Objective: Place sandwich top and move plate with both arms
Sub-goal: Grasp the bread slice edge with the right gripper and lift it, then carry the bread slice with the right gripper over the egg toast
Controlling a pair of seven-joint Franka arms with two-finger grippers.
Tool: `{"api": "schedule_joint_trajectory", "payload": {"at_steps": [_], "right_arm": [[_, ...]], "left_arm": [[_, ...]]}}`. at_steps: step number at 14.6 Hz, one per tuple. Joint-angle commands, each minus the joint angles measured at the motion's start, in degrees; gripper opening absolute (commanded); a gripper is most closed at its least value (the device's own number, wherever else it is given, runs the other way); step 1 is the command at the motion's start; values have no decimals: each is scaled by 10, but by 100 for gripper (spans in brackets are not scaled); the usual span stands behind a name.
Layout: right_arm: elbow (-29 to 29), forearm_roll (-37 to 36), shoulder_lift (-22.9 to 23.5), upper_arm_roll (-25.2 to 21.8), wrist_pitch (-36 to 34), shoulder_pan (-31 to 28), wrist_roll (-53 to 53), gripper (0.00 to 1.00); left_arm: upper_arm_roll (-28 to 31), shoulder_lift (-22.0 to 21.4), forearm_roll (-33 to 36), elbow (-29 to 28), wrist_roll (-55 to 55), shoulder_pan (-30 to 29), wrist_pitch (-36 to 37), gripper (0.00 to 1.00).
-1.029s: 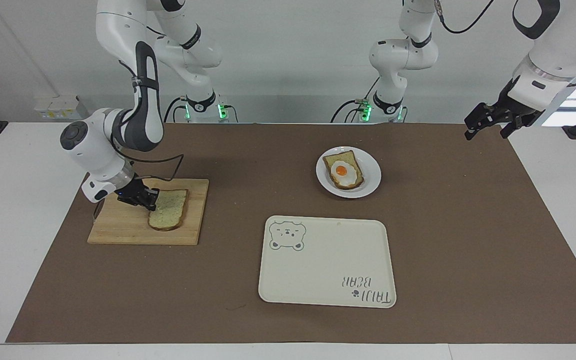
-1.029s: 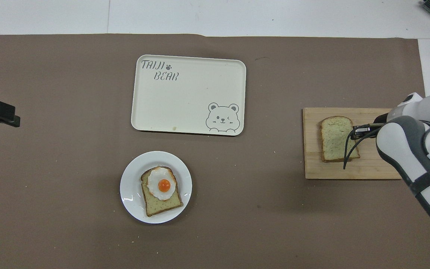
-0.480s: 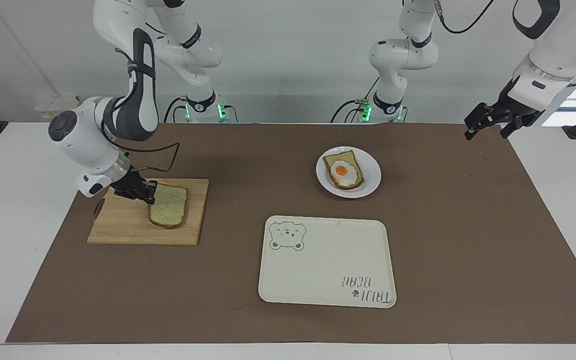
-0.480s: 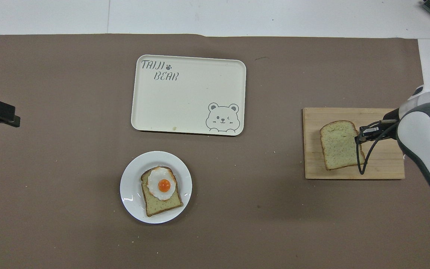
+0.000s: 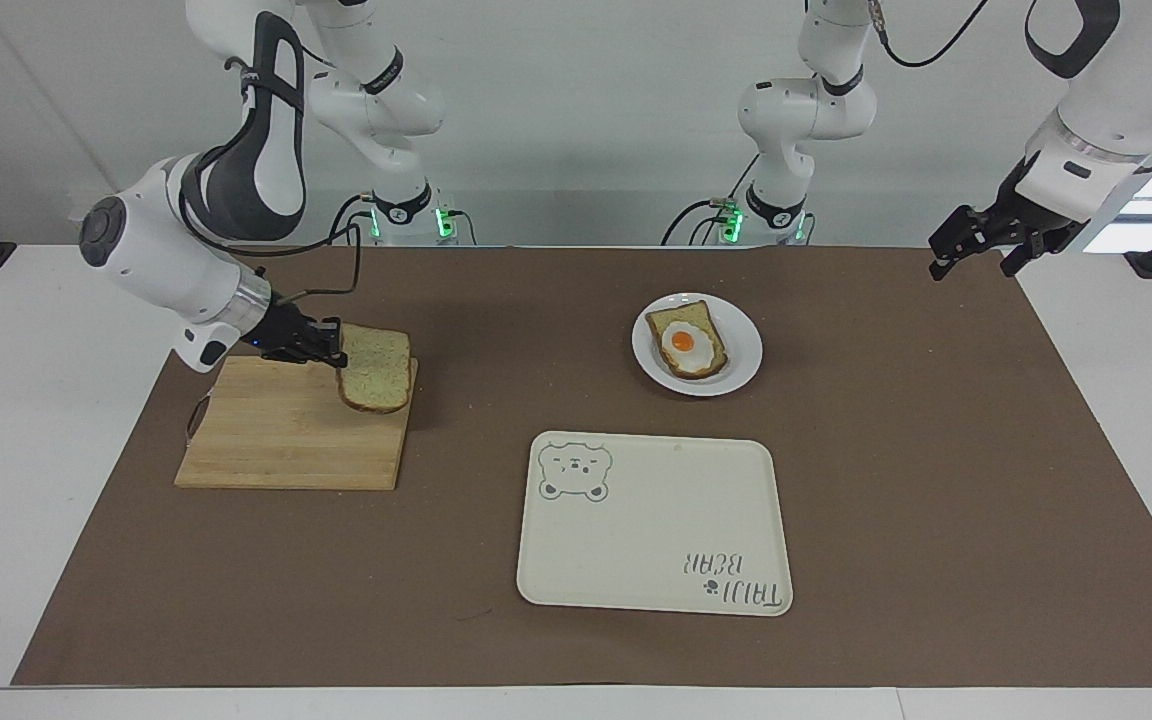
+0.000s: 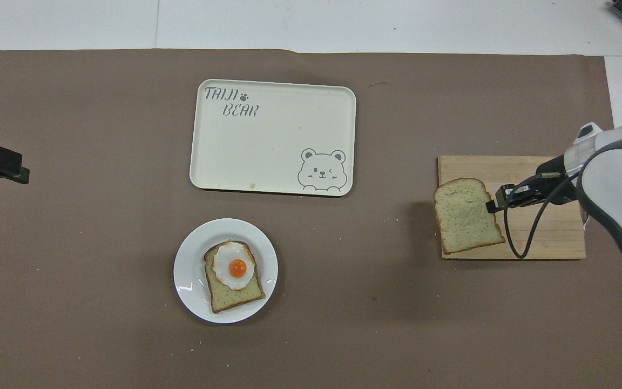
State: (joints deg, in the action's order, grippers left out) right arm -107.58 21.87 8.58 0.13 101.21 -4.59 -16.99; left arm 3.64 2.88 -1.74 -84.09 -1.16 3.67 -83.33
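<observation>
Your right gripper is clamping the sandwich top by one crust edge, jaws closed on it, and is holding the slice in the air over the edge of the wooden cutting board that faces the left arm's end of the table. The slice is hanging tilted, its free end drooping and overlapping the board's rim. A black cable is looping under the wrist above the board.

The plate is sitting on the brown mat toward the middle of the table, carrying the egg-topped slice. Between the board and the plate you are looking at a stretch of bare mat. The bear-printed tray is lying farther from the robots than the plate, near it but apart.

Your left gripper is waiting, raised over the mat's edge at the left arm's end, well apart from the plate, its jaws standing open and holding nothing.
</observation>
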Motion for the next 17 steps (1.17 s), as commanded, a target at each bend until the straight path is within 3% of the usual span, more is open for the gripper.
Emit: {"api": "schedule_joint_trajectory", "payload": {"at_steps": [1,7,14,17], "right_arm": [[-7,37,-9,0,0,43,28,0],[-32,70,-27,0,57,173,183,0],[-38,112,-2,0,178,335,329,0],[-38,135,12,0,210,371,354,0]], "left_arm": [[-5,-10,-7,-5,-1,-9,5,100],[-5,-10,-7,-5,-1,-9,5,100],[-5,-10,-7,-5,-1,-9,5,100],[-5,-10,-7,-5,-1,-9,5,100]]}}
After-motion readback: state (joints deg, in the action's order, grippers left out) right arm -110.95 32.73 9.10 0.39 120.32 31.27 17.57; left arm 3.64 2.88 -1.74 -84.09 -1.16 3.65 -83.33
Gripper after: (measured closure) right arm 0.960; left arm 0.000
